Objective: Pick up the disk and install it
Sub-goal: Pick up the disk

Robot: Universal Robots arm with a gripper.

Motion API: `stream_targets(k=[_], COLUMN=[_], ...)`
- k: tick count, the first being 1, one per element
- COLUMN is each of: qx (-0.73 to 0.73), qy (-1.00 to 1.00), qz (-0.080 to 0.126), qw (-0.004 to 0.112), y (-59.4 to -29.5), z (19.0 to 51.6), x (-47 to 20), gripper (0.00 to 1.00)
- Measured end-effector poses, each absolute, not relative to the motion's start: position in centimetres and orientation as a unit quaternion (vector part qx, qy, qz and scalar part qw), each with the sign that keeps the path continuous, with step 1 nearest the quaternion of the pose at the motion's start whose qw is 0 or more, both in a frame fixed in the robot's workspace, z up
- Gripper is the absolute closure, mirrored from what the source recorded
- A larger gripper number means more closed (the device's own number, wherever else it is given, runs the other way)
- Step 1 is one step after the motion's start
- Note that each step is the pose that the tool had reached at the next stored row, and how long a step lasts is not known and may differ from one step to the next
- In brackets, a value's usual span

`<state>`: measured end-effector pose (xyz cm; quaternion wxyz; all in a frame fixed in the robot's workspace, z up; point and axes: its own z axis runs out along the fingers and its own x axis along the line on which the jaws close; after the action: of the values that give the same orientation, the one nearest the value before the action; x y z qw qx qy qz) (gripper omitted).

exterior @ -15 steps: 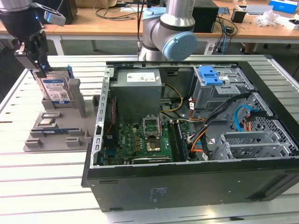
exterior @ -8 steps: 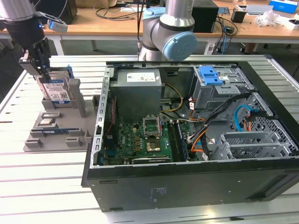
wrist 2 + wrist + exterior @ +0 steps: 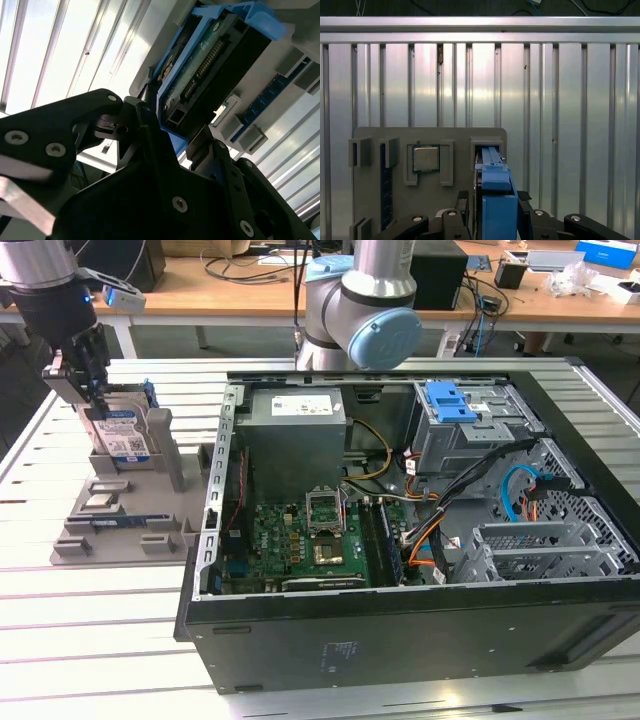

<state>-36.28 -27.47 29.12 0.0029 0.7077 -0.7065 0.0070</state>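
Pincer (image 3: 494, 200) closed narrow on the disk (image 3: 492, 165), one finger on each flat face, near its upper end. The disk stands upright on edge in a slot of the grey holder (image 3: 455, 134) on the slatted counter (image 3: 570, 125), beside the open computer case (image 3: 400, 630). It is judged stiff, dense and fairly heavy for its size. The smooth metal faces may slip; knocks or pressure on the green circuit board (image 3: 180, 75) could harm it. Best held across the faces, clear of the connector (image 3: 207, 60). Looks: silver-grey box, white and blue label (image 3: 125, 440), blue side rails (image 3: 151, 400).
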Motion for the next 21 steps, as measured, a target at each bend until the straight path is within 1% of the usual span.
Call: stream_targets(k=[2, 3, 4, 18, 21], qx=[0.708, 0.708, 0.708, 0.708, 0.708], qy=[-0.706, -0.706, -0.706, -0.706, -0.707], qz=[0.007, 0.007, 0.007, 0.007, 0.007], qw=[0.003, 0.003, 0.003, 0.003, 0.003], y=[-27.47, -27.47, -27.47, -27.47, -27.41], z=[29.12, 29.12, 29.12, 29.12, 29.54], x=[-36.28, -36.28, -36.28, -36.27, -36.28], gripper=[0.52, 0.53, 0.64, 0.64, 0.64])
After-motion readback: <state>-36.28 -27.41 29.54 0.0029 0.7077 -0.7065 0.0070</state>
